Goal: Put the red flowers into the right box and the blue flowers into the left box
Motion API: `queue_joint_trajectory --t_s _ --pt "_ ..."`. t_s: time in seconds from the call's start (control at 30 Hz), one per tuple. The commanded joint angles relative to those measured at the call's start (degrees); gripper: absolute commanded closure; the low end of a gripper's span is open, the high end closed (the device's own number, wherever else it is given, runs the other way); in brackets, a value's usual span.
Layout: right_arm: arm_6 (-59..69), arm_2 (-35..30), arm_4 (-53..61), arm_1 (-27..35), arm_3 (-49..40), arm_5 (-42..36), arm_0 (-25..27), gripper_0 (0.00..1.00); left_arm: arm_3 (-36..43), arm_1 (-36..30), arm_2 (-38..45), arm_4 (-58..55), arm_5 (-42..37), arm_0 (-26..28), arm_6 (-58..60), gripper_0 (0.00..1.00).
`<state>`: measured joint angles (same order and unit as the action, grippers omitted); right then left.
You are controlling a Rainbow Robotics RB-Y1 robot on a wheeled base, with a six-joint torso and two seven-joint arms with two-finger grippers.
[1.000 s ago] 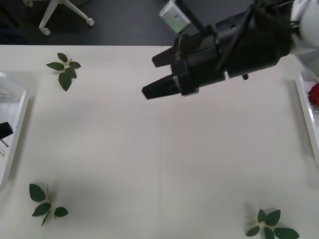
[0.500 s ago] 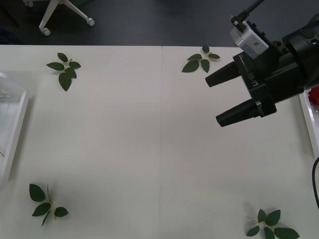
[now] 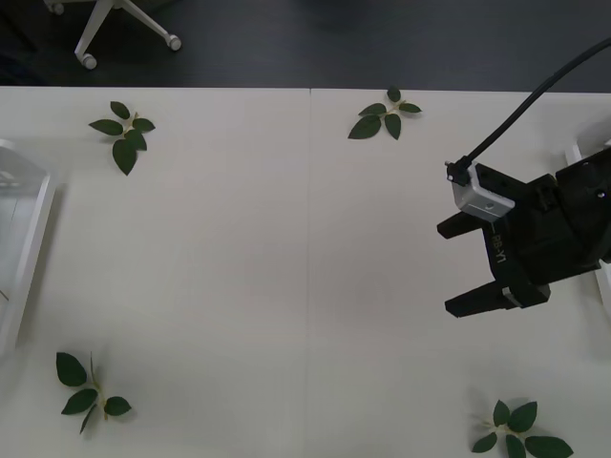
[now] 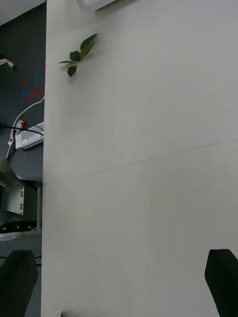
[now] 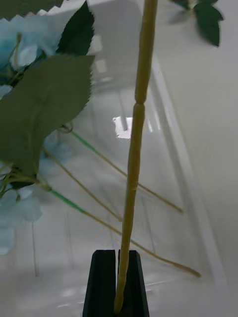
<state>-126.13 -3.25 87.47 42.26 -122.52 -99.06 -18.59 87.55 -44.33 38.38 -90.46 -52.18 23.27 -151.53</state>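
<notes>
The left gripper [image 5: 118, 292] pinches the tan stem of a blue flower [image 5: 135, 148] over the left box [image 5: 163, 148], where more blue flowers [image 5: 20, 208] already lie. The box [image 3: 24, 239] sits at the bench's [image 3: 286, 286] left edge. The right gripper [image 3: 468, 267] hangs spread and empty above the bench's right side, beside the right box [image 3: 576, 155].

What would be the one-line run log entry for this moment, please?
left tool: shut on blue flower stem, over left box | right tool: open, empty, above table
</notes>
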Motion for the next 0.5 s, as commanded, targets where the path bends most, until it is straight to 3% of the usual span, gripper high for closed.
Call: queue_joint_trajectory --t_s 0.03,0.27,0.5 --pt "-2.10 3.51 -0.02 6.78 -1.67 5.72 0.40 0.00 -6.69 -1.02 -0.15 3.09 0.32 -5.08 2.64 1.00" --pt "-2.36 7.82 -3.28 11.97 -1.40 11.61 1.10 0.00 -14.69 -0.93 -0.59 9.16 0.68 -10.44 2.47 1.00" --pt "-3.06 10.28 -4.95 14.51 -1.49 18.20 3.39 0.00 -17.06 -0.93 -2.52 15.14 3.49 -11.67 2.55 0.99"
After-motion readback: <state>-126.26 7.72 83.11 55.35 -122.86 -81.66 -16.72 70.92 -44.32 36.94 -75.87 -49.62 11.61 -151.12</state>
